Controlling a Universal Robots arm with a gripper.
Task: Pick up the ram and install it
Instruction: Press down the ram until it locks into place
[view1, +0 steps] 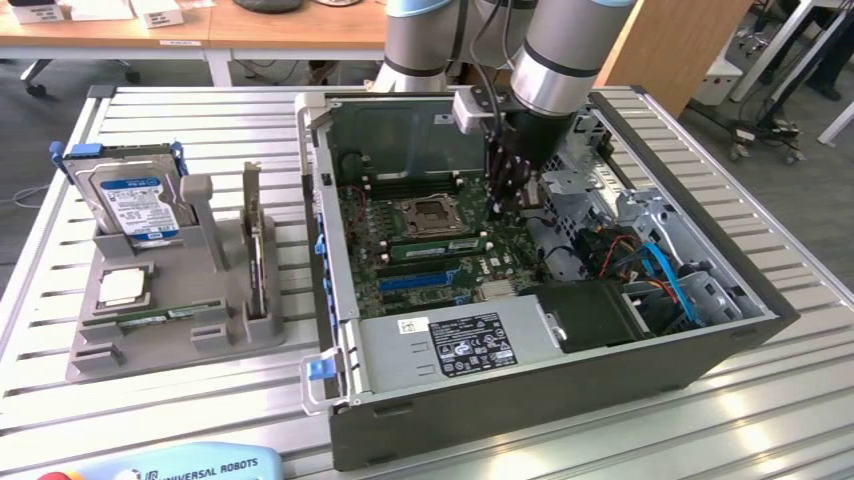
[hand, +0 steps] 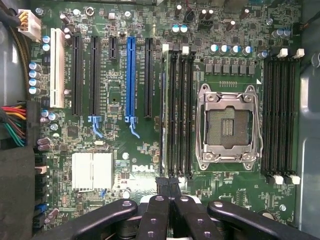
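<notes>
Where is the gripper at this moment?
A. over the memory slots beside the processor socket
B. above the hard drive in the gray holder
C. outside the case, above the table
A: the gripper, shut, hangs over the memory slots beside the processor socket, inside the case.

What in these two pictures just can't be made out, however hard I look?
- Wrist view: whether the shut gripper pinches anything; its own fingers cover that spot.
- Wrist view: the motherboard strip beneath those fingers.
- Exterior view: print on the hard drive, too small.
- Exterior view: the arm above its wrist, cut off by the top edge.
</notes>
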